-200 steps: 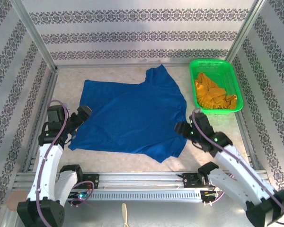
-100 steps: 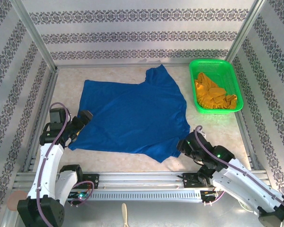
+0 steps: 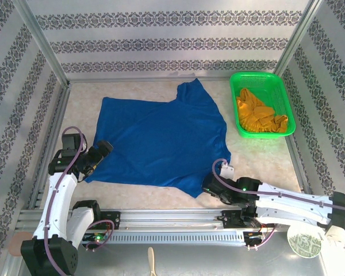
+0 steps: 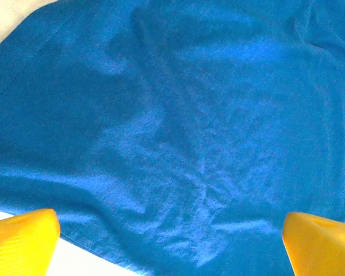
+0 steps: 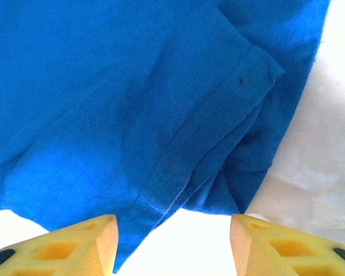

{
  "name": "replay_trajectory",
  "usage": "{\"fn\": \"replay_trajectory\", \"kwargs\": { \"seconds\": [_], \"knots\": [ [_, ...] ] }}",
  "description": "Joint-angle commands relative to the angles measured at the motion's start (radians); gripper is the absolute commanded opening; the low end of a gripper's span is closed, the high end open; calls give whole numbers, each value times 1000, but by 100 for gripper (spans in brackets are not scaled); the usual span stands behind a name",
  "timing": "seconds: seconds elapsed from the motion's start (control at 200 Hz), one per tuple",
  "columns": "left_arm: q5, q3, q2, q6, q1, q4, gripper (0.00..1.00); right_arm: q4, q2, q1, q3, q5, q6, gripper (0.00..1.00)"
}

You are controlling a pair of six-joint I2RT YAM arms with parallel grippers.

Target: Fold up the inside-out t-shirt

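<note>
The inside-out t-shirt [image 3: 161,141] is royal blue and lies spread flat across the middle of the table. My left gripper [image 3: 100,150] hovers at its near left edge. In the left wrist view the yellow fingers [image 4: 23,241] stand wide open over wrinkled blue cloth [image 4: 178,115], nothing between them. My right gripper [image 3: 210,188] sits low at the shirt's near right corner. In the right wrist view it [image 5: 175,244] is open, bare table between its fingertips [image 5: 75,247], and the stitched, folded hem [image 5: 207,144] lies just ahead of them.
A green basket [image 3: 259,75] at the back right holds a mustard garment [image 3: 256,115]. Patterned walls close in the left, back and right sides. A metal rail [image 3: 172,217] runs along the near edge, close behind the right gripper.
The right arm has swung down and left, from beside the shirt's right edge to its near right corner, lying low along the front rail. The left gripper dropped slightly. The shirt stayed put.
</note>
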Motion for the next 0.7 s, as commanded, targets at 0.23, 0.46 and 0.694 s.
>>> {"fn": "replay_trajectory", "kwargs": {
  "seconds": [0.23,0.46,0.694],
  "knots": [
    [7,21,-7,9,12,-29,99,53,19,34,-29,79,145,52],
    [9,10,-3,-1,12,-12,99,109,26,33,-65,36,170,50],
    [7,5,2,-4,12,0,99,196,134,35,-60,-20,169,50]
  ]
}}
